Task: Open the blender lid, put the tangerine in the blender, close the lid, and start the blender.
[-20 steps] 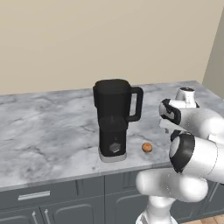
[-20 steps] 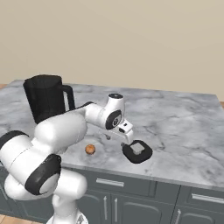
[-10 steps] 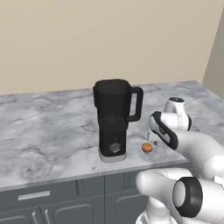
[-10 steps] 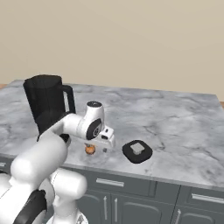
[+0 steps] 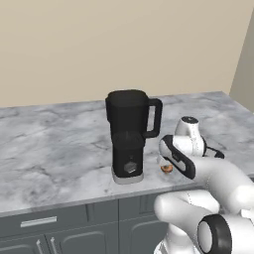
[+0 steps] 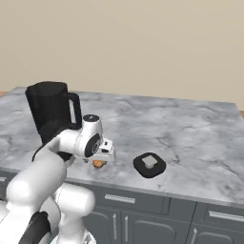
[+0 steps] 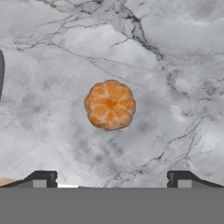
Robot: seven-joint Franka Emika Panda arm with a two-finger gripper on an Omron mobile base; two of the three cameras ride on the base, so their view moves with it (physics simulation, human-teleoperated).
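The black blender (image 5: 130,134) stands on the marble counter with its jar open at the top (image 6: 50,110). The blender lid (image 6: 149,165), black with a light grey cap, lies flat on the counter to the right of the arm. The small orange tangerine (image 5: 167,169) (image 6: 98,164) rests near the counter's front edge, just right of the blender's base. My gripper (image 6: 102,158) (image 5: 164,161) hangs directly above it, pointing down. In the hand view the tangerine (image 7: 110,105) sits centred between the wide-apart fingertips (image 7: 42,178), untouched. The gripper (image 7: 112,177) is open and holds nothing.
The grey marble counter (image 5: 54,149) runs wide to the left and behind the blender, with a beige wall at the back. Its front edge (image 6: 143,190) lies close below the tangerine, above grey cabinet drawers. A dark edge (image 7: 1,70) shows at the hand view's left.
The arm has swung from above the lid on the counter leftward to over the tangerine and come lower. The lid stays where it lay. The jaws remain open.
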